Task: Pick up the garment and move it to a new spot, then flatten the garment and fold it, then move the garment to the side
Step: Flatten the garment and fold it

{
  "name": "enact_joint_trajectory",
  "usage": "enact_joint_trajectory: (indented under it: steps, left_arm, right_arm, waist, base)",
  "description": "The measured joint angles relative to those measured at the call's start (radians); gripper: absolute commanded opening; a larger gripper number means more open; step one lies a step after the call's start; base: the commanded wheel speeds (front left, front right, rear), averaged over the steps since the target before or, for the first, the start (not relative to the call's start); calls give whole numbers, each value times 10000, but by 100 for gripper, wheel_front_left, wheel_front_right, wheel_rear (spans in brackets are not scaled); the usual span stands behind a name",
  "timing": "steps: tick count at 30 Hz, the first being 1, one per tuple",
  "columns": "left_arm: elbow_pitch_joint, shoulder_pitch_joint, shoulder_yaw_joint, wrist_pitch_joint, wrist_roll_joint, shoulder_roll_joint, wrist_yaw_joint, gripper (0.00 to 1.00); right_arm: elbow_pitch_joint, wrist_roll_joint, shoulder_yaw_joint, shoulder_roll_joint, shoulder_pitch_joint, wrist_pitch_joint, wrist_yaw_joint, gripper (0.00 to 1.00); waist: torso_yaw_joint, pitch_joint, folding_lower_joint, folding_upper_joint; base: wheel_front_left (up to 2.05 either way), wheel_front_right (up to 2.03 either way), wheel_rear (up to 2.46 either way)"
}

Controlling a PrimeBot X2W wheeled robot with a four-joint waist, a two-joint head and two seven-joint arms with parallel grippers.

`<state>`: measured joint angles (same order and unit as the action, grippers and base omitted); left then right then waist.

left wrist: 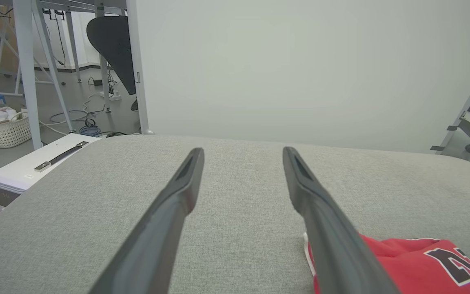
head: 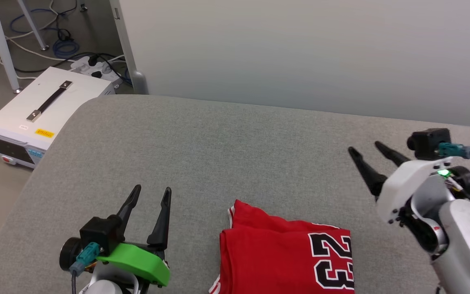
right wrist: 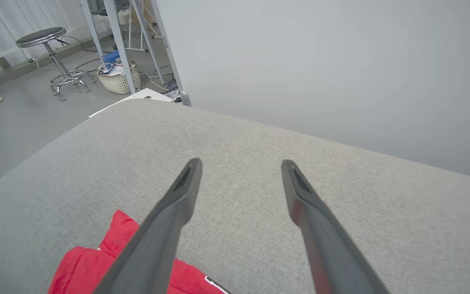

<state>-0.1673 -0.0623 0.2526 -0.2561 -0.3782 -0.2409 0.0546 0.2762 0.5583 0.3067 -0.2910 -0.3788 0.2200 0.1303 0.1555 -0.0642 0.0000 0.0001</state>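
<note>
Folded red garment (head: 278,249) on grey woven table cover; left fingers (head: 161,216), right fingers (head: 364,167) splayed, empty

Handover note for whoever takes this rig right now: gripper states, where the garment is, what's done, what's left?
Left gripper: open, empty, to the left of the garment.
Right gripper: open, empty, to the right of the garment and farther back.
Garment: lies folded, number up, on the grey table near its front edge, touched by neither gripper.
Done: the fold looks finished.
Left: moving it to the side, unless this spot already counts. I cannot tell from here.
</note>
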Motion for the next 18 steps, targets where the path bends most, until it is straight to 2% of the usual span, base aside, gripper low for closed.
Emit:
enact_joint_trajectory:
  steps: [5, 9, 13, 18]
  left_arm:
    - [261, 7, -153, 2, 115, 180, 84, 100]
    - [531, 12, -357, 2, 314, 378, 146, 100]
    - [711, 151, -527, 0, 504, 581, 244, 100]
    - [907, 443, -792, 0, 809, 803, 393, 100]
  right_arm:
    - [-1026, -1396, -819, -788, 755, -798, 0, 100]
    - [-1682, -2073, -1824, -872, 1672, -1522, 0, 100]
    - [-2301, -2454, -2729, -424, 2630, -2127, 0, 100]
    - [-3010, -2838, -3407, 483, 3704, -2504, 4, 100]
  waist:
    - [-183, 134, 0, 0]
    - [-282, 285, 0, 0]
    - [-350, 417, 0, 0]
    - [-426, 521, 0, 0]
  base:
    - [0, 0, 0]
    - [0, 0, 0]
    - [0, 0, 0]
    - [0, 0, 0]
